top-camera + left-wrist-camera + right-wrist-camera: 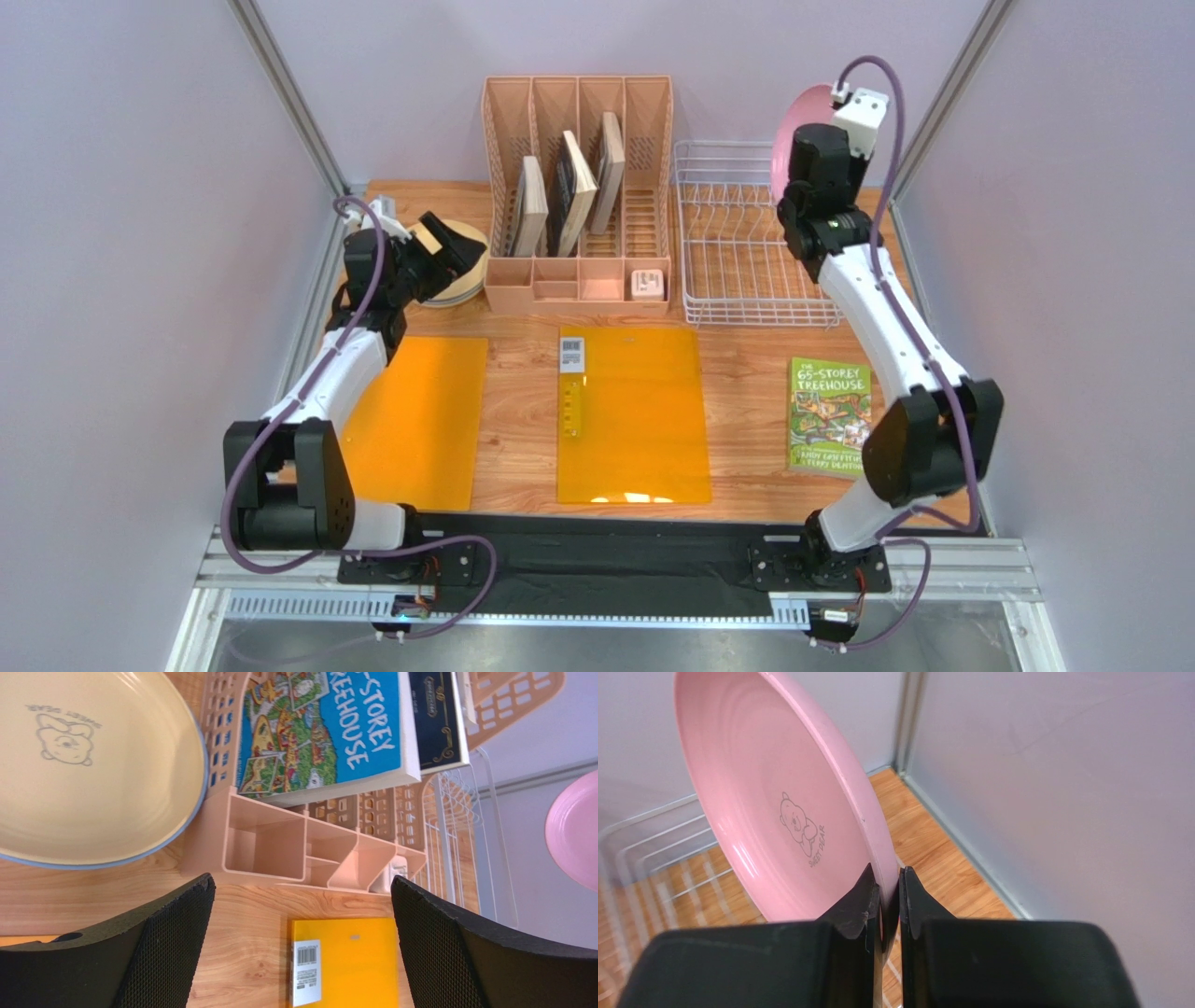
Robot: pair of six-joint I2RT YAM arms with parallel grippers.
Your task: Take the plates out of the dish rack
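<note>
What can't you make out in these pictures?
Top view: the left tool covers the plate stack; its count is unclear.
Top view: the right arm hides most of the pink plate.
Left wrist view: the frame's edges cut off the yellow plate.

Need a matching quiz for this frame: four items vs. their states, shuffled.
Items:
1. pink plate
2. pale yellow plate
3. green book
4. left gripper

States:
a. cover-up on the table
b. jaws wide open, nothing held
c. gripped by its rim in the right gripper
d. face up beside the organizer

Pairs: 1-c, 2-d, 3-a, 4-b
</note>
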